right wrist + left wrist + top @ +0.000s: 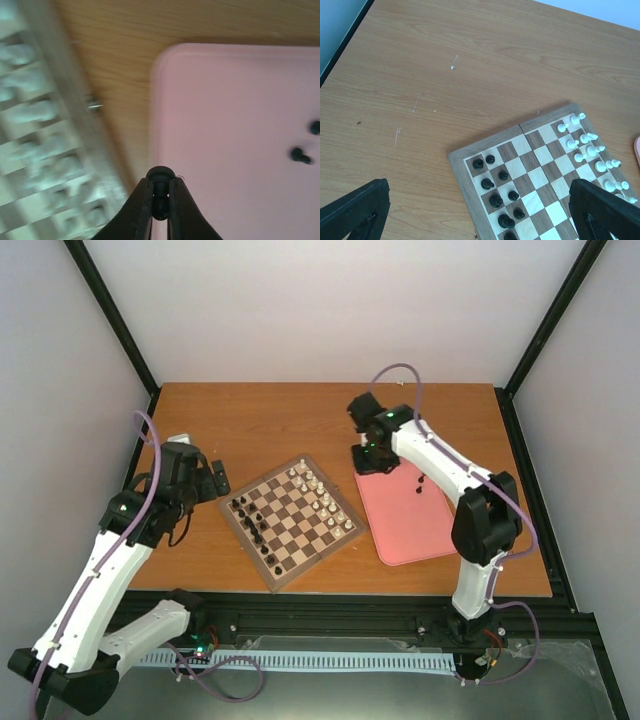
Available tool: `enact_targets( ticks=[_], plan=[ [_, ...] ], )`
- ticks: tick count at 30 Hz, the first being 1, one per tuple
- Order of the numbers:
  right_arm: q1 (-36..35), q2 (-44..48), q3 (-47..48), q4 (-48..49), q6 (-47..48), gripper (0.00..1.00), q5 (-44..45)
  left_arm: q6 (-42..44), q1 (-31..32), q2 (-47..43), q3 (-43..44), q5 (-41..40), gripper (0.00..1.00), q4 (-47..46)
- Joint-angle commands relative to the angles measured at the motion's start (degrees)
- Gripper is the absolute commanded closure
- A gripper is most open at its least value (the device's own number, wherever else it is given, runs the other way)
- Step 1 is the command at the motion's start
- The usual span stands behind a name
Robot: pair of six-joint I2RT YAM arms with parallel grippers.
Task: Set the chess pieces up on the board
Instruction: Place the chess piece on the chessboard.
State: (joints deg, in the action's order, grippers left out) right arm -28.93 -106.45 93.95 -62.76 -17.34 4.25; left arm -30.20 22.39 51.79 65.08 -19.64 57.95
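My right gripper (160,194) is shut on a small black chess piece (160,176), held over the left edge of the pink tray (225,100). From above, this gripper (375,455) hangs at the tray's far left corner, just right of the board (250,548). Two more black pieces (300,155) lie on the tray. Several black pieces (496,201) stand in two files along the board's left side (457,165). My left gripper (477,186) is open and holds nothing, hovering over the table left of the board.
White pieces (322,496) fill the board's right side. The pink tray (415,520) lies right of the board. In the right wrist view the board (40,150) is a motion-blurred patch at the left. Black frame posts rim the table.
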Motion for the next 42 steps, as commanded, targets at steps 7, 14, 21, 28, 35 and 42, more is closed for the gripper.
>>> enact_targets(
  ticks=[7, 14, 21, 28, 35, 42],
  plan=[
    [-22.27, -10.01, 16.54, -5.03, -8.55, 0.95, -5.0, 1.37, 0.28, -4.33, 0.11, 0.83, 0.0, 1.72],
    [-30.42, -18.56, 24.65, -5.04, -10.04, 0.95, -9.37, 1.64, 0.28, -7.7, 0.48, -0.74, 0.0, 4.46],
    [-32.75, -22.27, 25.84, -5.12, -9.64, 0.95, -10.54, 1.57, 0.28, -10.94, 0.56, -2.55, 0.0, 6.28],
    [-33.7, -25.26, 27.49, -5.22, -9.16, 0.95, -11.08, 1.87, 0.28, -11.8, 0.14, -3.11, 0.0, 6.9],
    [-33.79, -28.01, 29.84, -5.94, -8.84, 0.95, -11.07, 2.31, 0.27, -11.7, 0.05, -3.27, 0.0, 6.68],
    [-33.74, -29.7, 30.79, -6.61, -8.58, 0.94, -11.78, 2.71, 0.28, -11.84, -0.04, -3.94, 0.0, 6.31]
  ],
)
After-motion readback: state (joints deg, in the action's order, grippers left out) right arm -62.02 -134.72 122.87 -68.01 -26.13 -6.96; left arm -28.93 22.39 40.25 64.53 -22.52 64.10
